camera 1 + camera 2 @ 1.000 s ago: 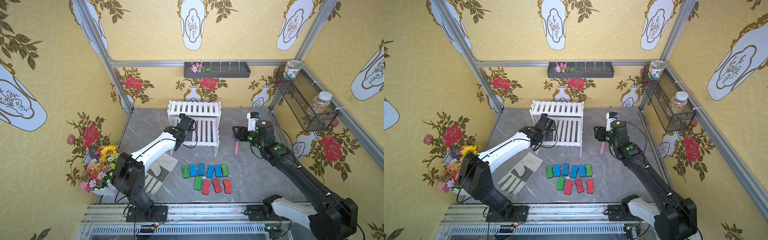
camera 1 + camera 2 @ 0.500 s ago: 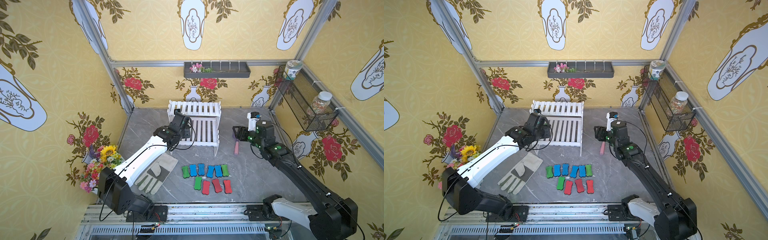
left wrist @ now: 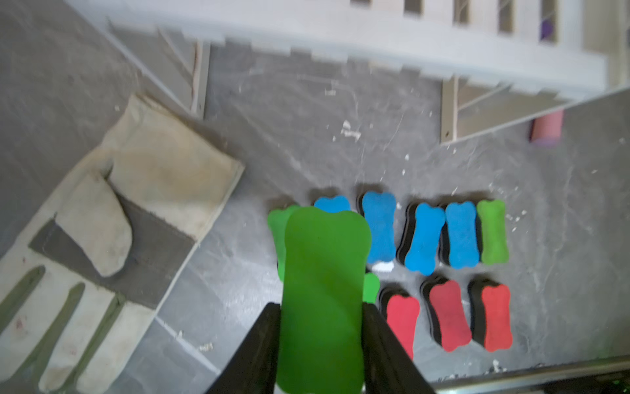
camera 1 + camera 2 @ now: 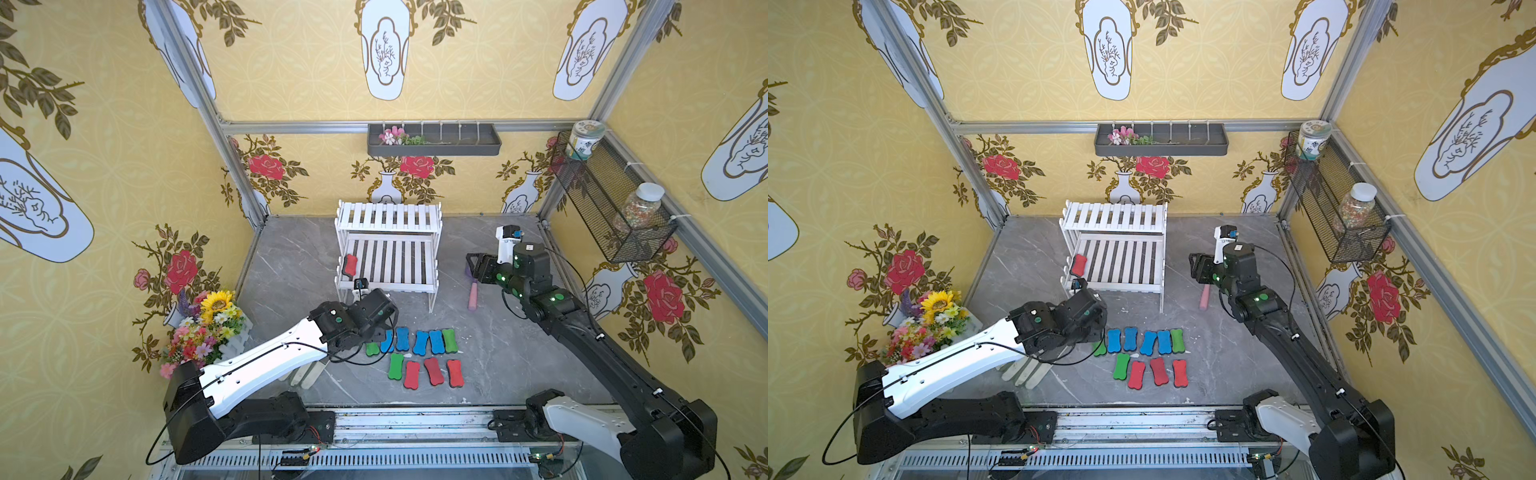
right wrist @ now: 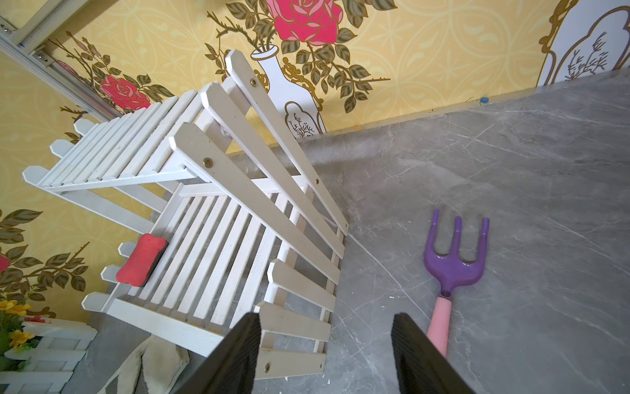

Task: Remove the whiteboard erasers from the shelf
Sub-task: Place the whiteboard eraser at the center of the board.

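Left wrist view, soft throughout.
- Left end effector (image 3: pixel 318 308): fingers cut off by the bottom edge.
- Held green eraser (image 3: pixel 324 273): blurred, with its lower end out of frame. It covers most of the row-end green eraser (image 3: pixel 276 232) and the lower part of a blue eraser (image 3: pixel 332 203) on the table (image 3: pixel 272 119).
- Shelf (image 3: pixel 375 37): smeared, slats indistinct.

Both top views.
- The left arm hides its end effector's jaws and most of the glove (image 4: pixel 305 374); only the finger ends show.
- Garden fork (image 4: pixel 473 296): the pink handle is clear, the head mostly behind the right arm.
- Jar (image 4: pixel 638 208): contents too small to tell, possibly beads.
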